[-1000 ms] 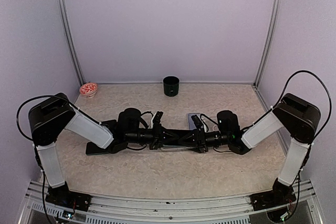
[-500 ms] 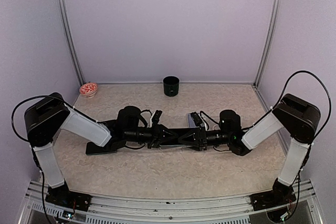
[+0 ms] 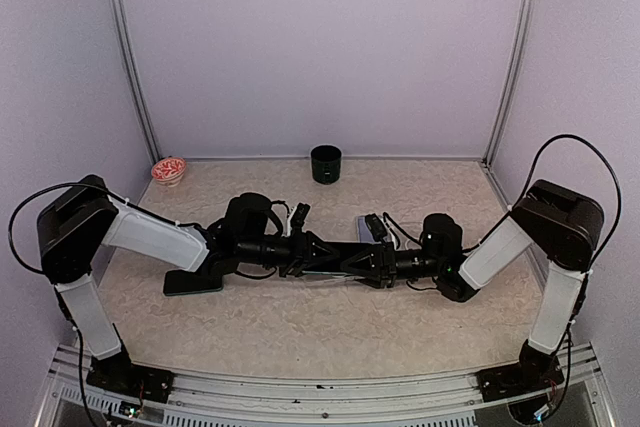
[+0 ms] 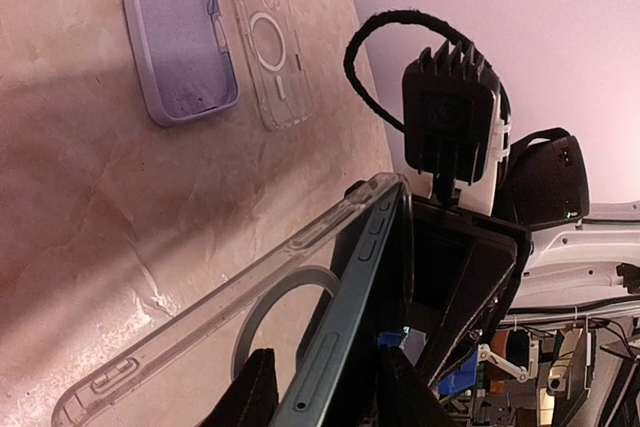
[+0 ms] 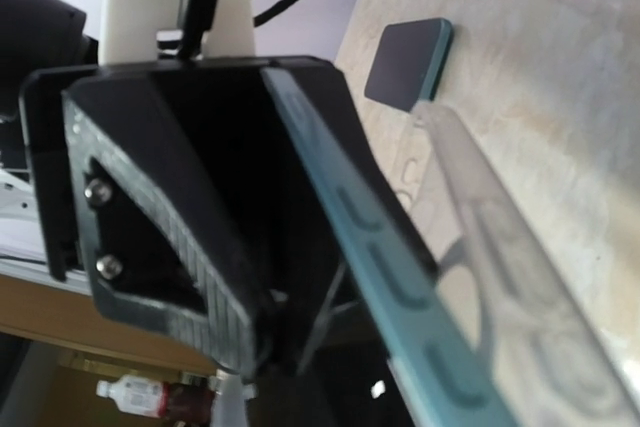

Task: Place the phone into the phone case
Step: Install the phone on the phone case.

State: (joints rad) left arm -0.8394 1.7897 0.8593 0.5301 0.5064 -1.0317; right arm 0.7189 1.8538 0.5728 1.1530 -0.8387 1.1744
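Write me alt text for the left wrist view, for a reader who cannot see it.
A teal phone, seen edge-on and partly in a clear case, runs from the left fingers to the right fingers. Behind, a purple case and a second clear case lie flat, side by side, on the table.

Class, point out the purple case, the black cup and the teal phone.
purple case [image 4: 175, 37], left wrist view, inner face.
black cup [image 3: 325, 169], top view, side wall.
teal phone [image 4: 330, 347], left wrist view, side edge.

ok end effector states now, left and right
left end effector: fingers either side of the phone and clear case, grip cannot be told
right end effector: at the phone's other end, open or closed cannot be told
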